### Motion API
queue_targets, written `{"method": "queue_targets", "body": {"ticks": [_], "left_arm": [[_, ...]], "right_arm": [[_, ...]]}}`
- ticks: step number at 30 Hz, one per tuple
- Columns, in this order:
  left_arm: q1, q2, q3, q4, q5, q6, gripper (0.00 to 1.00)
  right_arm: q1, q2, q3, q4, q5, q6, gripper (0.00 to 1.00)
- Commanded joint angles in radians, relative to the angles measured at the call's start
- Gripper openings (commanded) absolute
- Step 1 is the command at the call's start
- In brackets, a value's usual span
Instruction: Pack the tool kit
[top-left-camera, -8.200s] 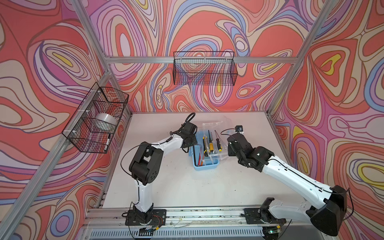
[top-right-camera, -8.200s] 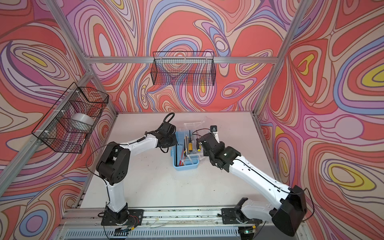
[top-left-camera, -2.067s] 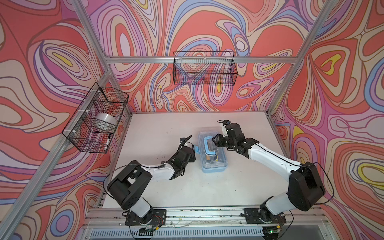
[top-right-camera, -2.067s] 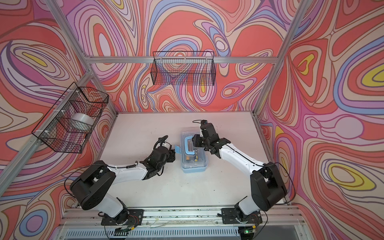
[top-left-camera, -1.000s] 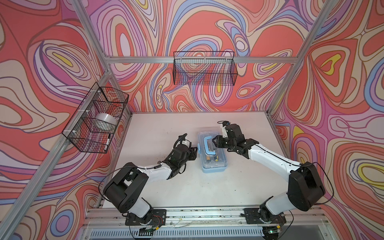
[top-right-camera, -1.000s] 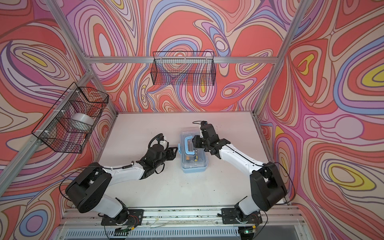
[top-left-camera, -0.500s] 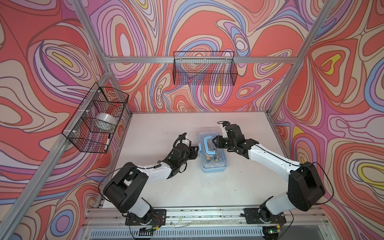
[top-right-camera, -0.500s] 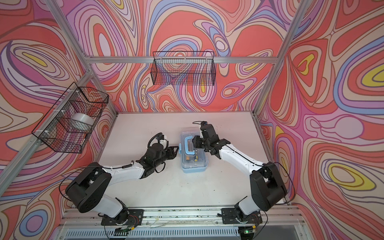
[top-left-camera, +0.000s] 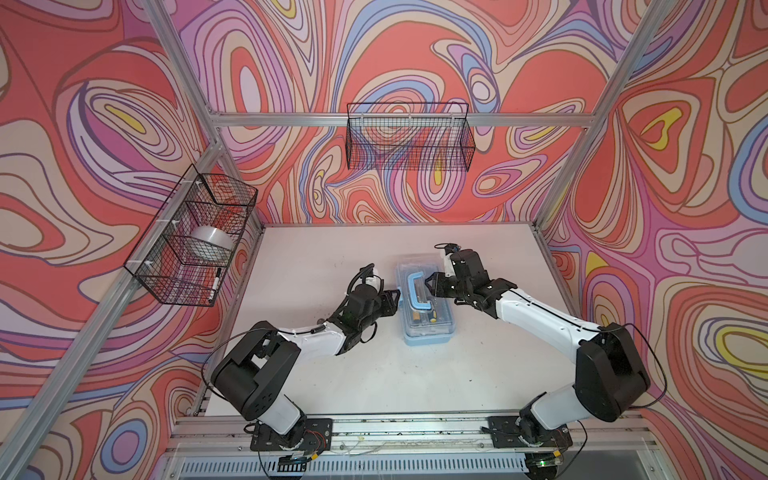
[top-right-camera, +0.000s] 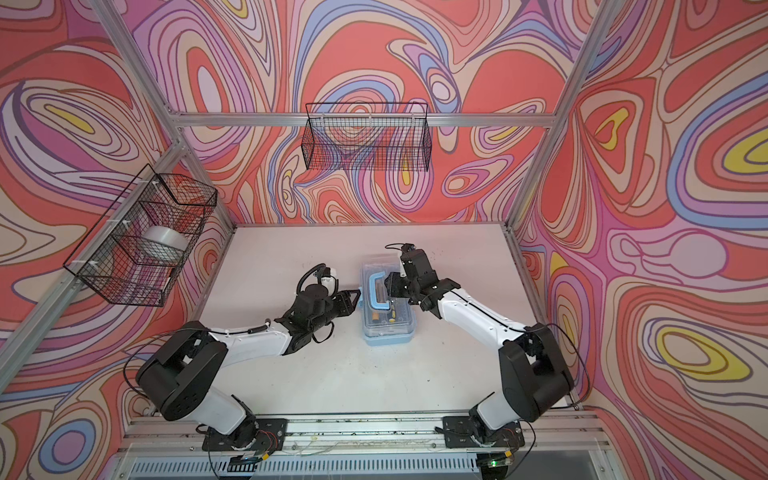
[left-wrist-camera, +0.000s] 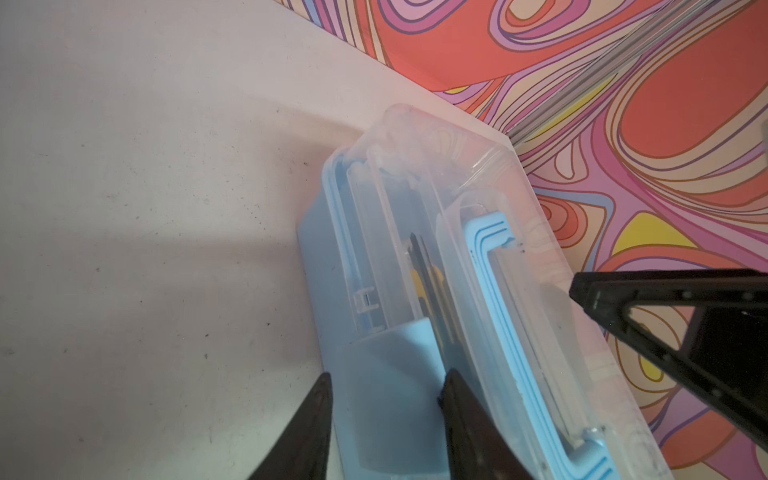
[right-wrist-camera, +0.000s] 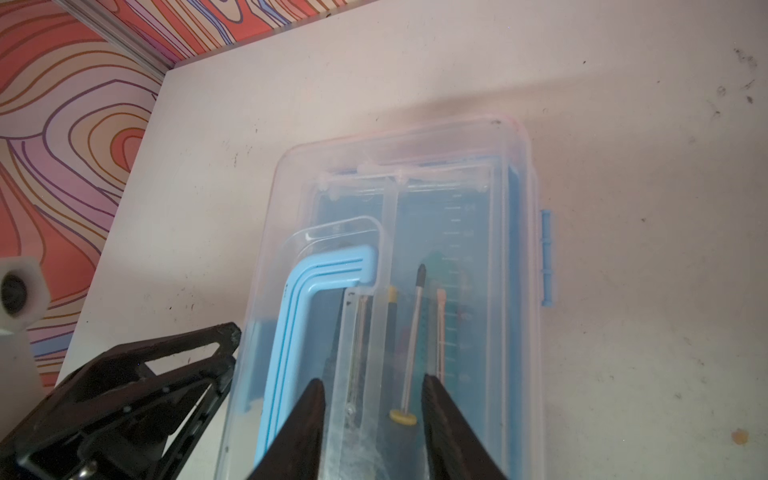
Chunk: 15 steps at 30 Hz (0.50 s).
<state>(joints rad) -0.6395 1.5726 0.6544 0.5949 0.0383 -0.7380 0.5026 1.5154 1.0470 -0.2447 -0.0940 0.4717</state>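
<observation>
Latch (left-wrist-camera: 386, 399) between left pincer (left-wrist-camera: 385, 377) tips: wrist view only.

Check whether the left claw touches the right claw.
Apart. In both top views the blue handle lies between the left claw and the right claw, leaving a plain gap.

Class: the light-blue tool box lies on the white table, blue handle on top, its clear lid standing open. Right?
No. The clear lid is shut, as the right wrist view shows. The rest holds: the light-blue tool box lies on the white table, blue handle on top.
</observation>
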Motion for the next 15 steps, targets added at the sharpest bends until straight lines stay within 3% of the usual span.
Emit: {"method": "queue_targets", "body": {"ticks": [1, 15], "left_arm": [[0.002, 0.023, 0.014, 0.022, 0.020, -0.018, 0.39], [0.002, 0.080, 0.026, 0.052, 0.070, -0.043, 0.32]], "right_arm": [[-0.006, 0.021, -0.010, 0.001, 0.012, -0.013, 0.41], [-0.006, 0.046, -0.012, 0.002, 0.010, -0.007, 0.40]]}}
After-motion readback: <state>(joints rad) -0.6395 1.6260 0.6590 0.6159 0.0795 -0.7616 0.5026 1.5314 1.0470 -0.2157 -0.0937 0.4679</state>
